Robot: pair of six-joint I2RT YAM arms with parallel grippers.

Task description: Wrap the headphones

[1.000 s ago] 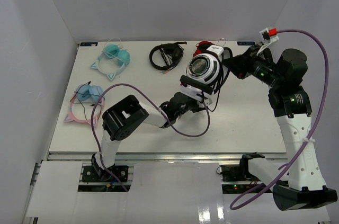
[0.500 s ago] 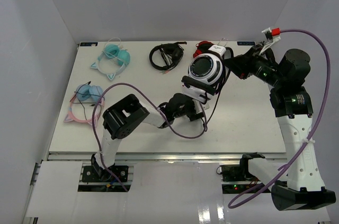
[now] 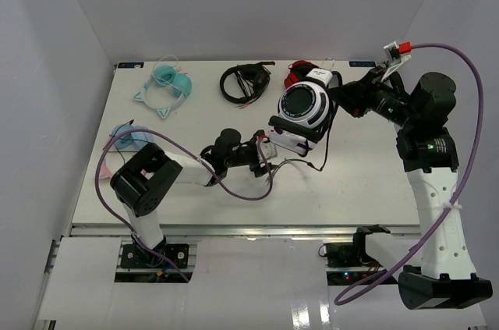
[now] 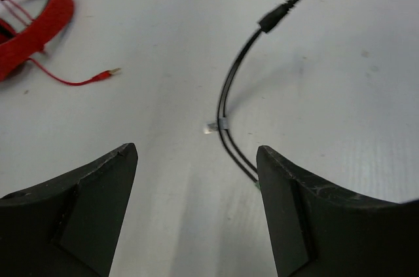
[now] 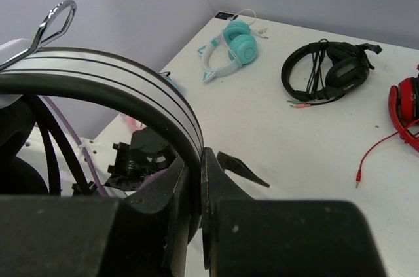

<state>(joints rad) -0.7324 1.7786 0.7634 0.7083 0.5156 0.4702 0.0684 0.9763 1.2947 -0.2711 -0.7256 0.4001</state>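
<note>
Your right jaws clamp the headphones by the stiff headband — left jaws gape empty over the likely limp, thin cable you should pinch.

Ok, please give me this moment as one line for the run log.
right hand: shut on white headphones, at headband | left hand: open, low over black cable | cable: hanging loose from headphones

1. Headphones: glossy white plastic cup and band, with a smooth black rubbery cable.
2. My left gripper, fingers: matt black plastic, scratched.
3. Table: matt white, lightly scuffed.
4. Red headphones: matt red band.
</note>
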